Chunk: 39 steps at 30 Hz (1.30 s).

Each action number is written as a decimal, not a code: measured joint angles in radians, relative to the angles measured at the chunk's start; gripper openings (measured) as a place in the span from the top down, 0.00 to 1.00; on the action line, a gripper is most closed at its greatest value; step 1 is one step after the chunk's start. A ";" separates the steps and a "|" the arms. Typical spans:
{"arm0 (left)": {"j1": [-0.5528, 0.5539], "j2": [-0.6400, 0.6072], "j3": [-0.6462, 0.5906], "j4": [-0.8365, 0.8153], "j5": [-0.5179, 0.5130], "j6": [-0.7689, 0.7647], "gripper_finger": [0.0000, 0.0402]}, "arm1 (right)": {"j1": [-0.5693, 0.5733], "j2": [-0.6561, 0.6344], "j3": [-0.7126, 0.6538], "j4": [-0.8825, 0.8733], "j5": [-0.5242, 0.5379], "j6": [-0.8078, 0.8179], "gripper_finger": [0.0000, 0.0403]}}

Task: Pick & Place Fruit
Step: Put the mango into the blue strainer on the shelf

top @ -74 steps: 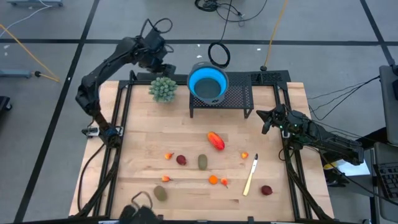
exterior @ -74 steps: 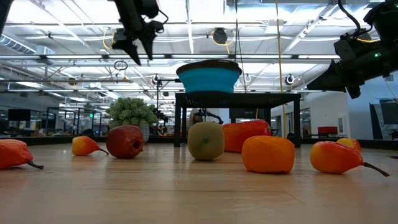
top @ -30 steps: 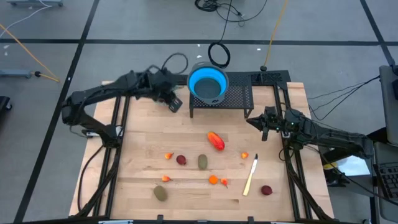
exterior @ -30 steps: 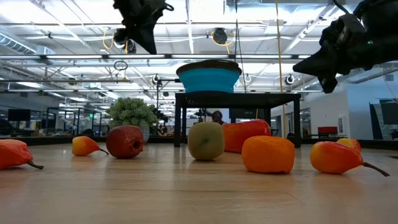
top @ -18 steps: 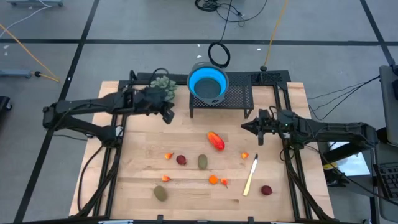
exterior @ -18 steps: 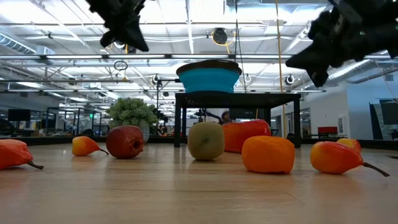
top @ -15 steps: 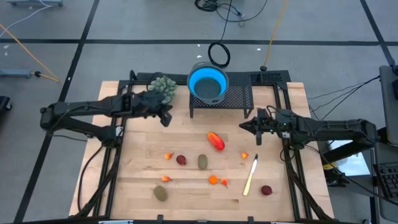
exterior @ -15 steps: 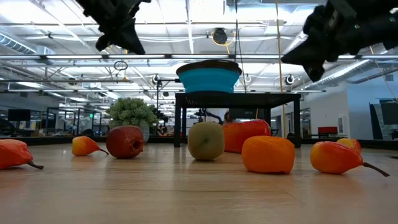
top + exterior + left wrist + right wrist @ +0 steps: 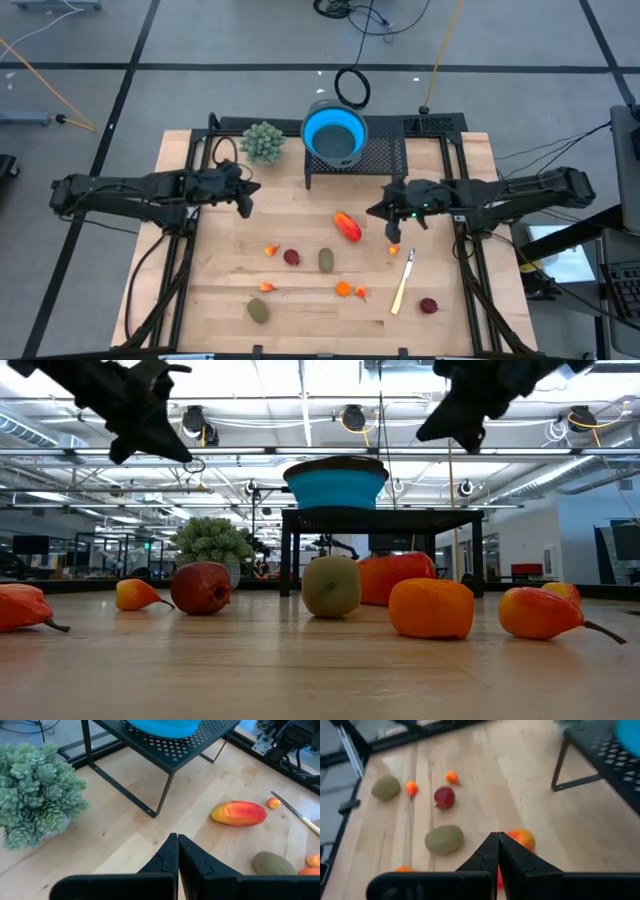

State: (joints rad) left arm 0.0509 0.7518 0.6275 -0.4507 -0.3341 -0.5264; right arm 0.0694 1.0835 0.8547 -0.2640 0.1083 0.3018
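Both claws are clenched and empty. The right claw hangs above the tabletop just beside the red-orange long fruit, on its right. The left claw hangs over the left half, near the plant and well apart from any fruit.

All the fruit lies loose on the tabletop: the long fruit mid-tabletop in front of the black stand, a dark red round one and an olive one nearer the front, a second olive one at the front left, small orange bits between them, another red one at the front right. A pale-handled knife lies right of the middle. The blue bowl sits on the stand, likely the drop spot.

The step in hand looks like the right arm's reach for the long fruit. To do it well:
- part the jaws before descending; clenched, they would only shove the fruit
- centre over the fruit's middle and turn the wrist so the jaws close across its short width, not along it
- come straight down, as it may roll or slip
- lift high enough to pass the bowl's rim
- keep the left arm clear of the stand
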 joint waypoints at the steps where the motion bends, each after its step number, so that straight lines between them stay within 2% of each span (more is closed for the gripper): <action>1: -0.003 -0.015 -0.011 0.000 -0.003 0.000 1.00 | 0.009 0.030 0.027 -0.022 0.000 0.000 1.00; 12: -0.035 -0.110 -0.099 -0.001 -0.005 0.039 0.99 | 0.094 0.328 0.266 -0.232 -0.001 -0.060 1.00; 19: -0.035 -0.129 -0.116 0.000 0.001 0.079 0.99 | 0.094 0.379 0.283 -0.226 0.002 -0.071 1.00; 22: -0.035 -0.144 -0.121 0.012 0.007 0.099 1.00 | 0.085 0.378 0.283 -0.234 0.039 -0.059 0.98; 24: -0.035 -0.160 -0.123 0.012 0.016 0.113 0.99 | 0.075 0.379 0.283 -0.239 0.072 -0.037 0.96; 28: -0.035 -0.199 -0.123 0.012 0.025 0.131 0.99 | 0.054 0.378 0.283 -0.235 0.073 -0.027 0.89; 35: -0.035 -0.308 -0.123 -0.036 0.078 0.171 0.99 | 0.023 0.378 0.283 -0.235 0.067 0.014 0.70; 39: -0.035 -0.377 -0.123 -0.046 0.121 0.213 0.99 | 0.004 0.378 0.283 -0.235 -0.032 0.024 0.58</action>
State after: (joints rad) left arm 0.0162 0.3751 0.5049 -0.4966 -0.2128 -0.3134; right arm 0.0737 1.4616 1.1372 -0.4993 0.0762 0.3256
